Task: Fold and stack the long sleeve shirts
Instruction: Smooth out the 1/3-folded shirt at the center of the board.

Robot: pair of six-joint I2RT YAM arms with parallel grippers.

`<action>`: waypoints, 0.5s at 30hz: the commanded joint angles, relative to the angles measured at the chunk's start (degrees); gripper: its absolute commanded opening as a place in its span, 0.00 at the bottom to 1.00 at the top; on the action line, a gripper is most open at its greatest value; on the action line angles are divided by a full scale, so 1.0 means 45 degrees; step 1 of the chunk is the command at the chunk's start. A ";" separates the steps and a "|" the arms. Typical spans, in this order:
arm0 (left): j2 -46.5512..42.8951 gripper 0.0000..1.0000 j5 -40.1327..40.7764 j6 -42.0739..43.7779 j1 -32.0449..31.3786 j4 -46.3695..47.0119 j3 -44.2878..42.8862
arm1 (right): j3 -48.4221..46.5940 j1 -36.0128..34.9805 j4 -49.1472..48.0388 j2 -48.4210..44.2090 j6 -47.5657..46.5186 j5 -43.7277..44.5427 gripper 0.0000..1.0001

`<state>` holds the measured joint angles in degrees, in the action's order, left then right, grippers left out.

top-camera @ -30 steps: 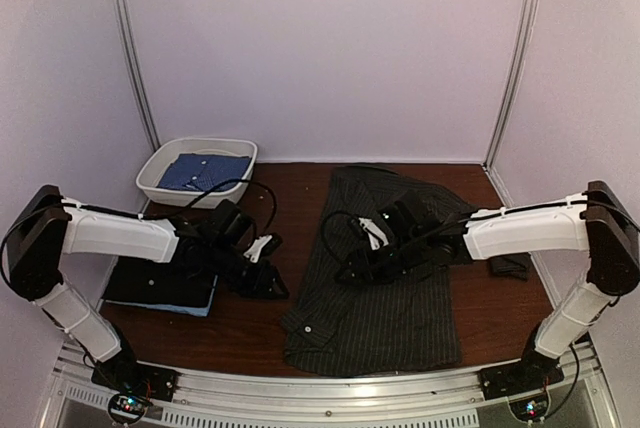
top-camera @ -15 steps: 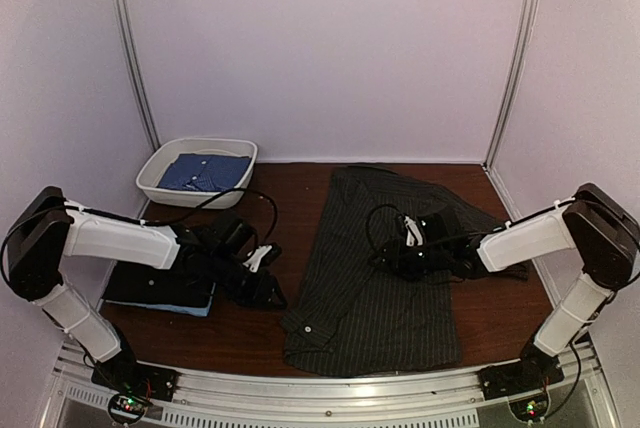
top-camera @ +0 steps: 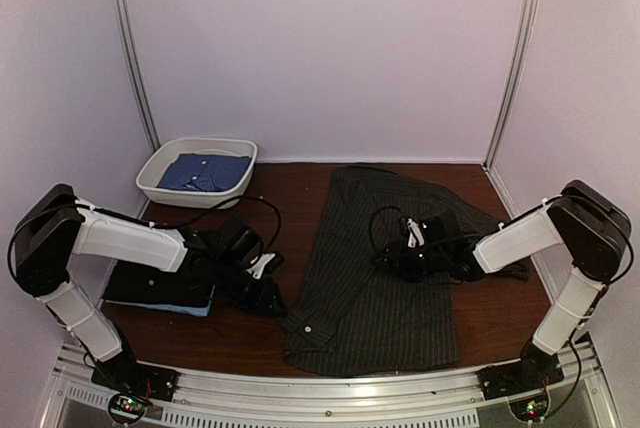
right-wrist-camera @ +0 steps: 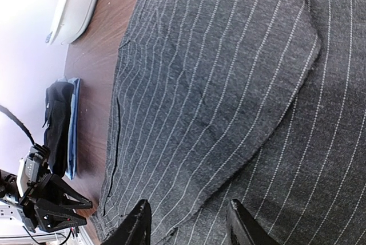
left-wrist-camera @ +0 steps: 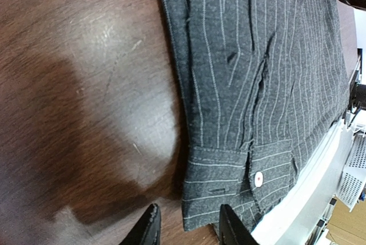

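A dark charcoal pinstriped shirt (top-camera: 385,278) lies spread on the table right of centre. Its sleeve cuff with a white button (left-wrist-camera: 258,178) lies at the shirt's near left corner. My left gripper (top-camera: 268,293) is open and empty, low over the table just left of that cuff; the cuff's end (left-wrist-camera: 211,199) sits between its fingertips in the left wrist view. My right gripper (top-camera: 400,260) is open and empty, low over the shirt's middle, above a curved fold edge (right-wrist-camera: 269,125). A folded black shirt (top-camera: 160,283) lies on a light blue one at the left.
A white oval tub (top-camera: 170,163) at the back left holds a folded blue shirt (top-camera: 205,171). The end of the pinstriped shirt's other sleeve lies by the shirt's right edge. The table's metal front rail (top-camera: 330,393) runs just below the shirt. Walls close in three sides.
My right gripper has drawn back right across the shirt to its middle. My left gripper has moved slightly nearer, toward the shirt's near left cuff.
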<state>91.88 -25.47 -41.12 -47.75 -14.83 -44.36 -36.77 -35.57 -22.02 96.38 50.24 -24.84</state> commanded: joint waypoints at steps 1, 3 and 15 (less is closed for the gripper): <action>0.0223 0.34 0.0055 -0.0059 -0.0102 0.0040 -0.0396 | 0.0101 0.0073 -0.0696 0.0401 0.0242 0.0031 0.46; 0.0300 0.30 0.0059 -0.0031 -0.0122 -0.0096 -0.0527 | -0.0004 0.0083 -0.0777 0.0613 0.0272 0.0009 0.46; 0.0472 0.14 -0.0229 0.0018 -0.0226 -0.0485 -0.1135 | -0.0697 0.0062 -0.1152 0.1399 0.0545 0.0061 0.28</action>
<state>93.45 -25.71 -41.52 -48.18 -16.67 -47.27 -37.50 -35.57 -27.22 102.00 52.93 -25.23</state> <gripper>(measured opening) 0.146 0.313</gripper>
